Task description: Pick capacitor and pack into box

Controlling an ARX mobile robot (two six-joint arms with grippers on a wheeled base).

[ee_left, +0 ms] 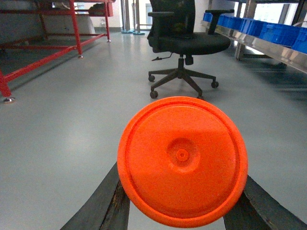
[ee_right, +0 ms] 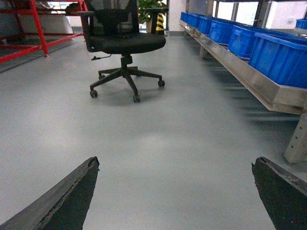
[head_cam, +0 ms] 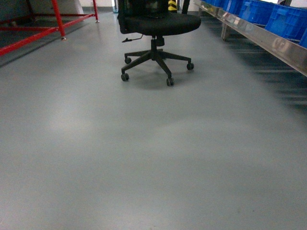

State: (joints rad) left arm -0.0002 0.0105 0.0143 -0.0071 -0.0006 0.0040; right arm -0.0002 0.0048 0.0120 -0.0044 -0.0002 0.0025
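L gripper (ee_left: 182,211) was pinched on an orange disc (ee_left: 182,160), one dark finger (ee_left: 103,206) at each lower side of it, disc face-on to the L wrist cam w/ a raised ring and small centre boss. It filled the lower middle of that view and hid the fingertips. Whether that disc is the capacitor I couldn't tell from this angle.

R gripper (ee_right: 175,191) was spread wide, nothing between its fingers (ee_right: 67,196); only bare grey floor (head_cam: 144,158) showed in the gap.

Neither gripper showed in the head view. No pink box showed in any of the three views, so its place couldn't be given.

Ahead on the floor stood a black office chair (head_cam: 156,28) on a five-castor base, roughly centre in the head view. A red metal frame (head_cam: 43,24) sat far L. Along the R side ran a steel bench (ee_right: 249,79) carrying blue crates (ee_right: 280,55), slightly motion-blurred in the head view. A potted plant (ee_right: 151,7) showed behind the chair in the R wrist view.
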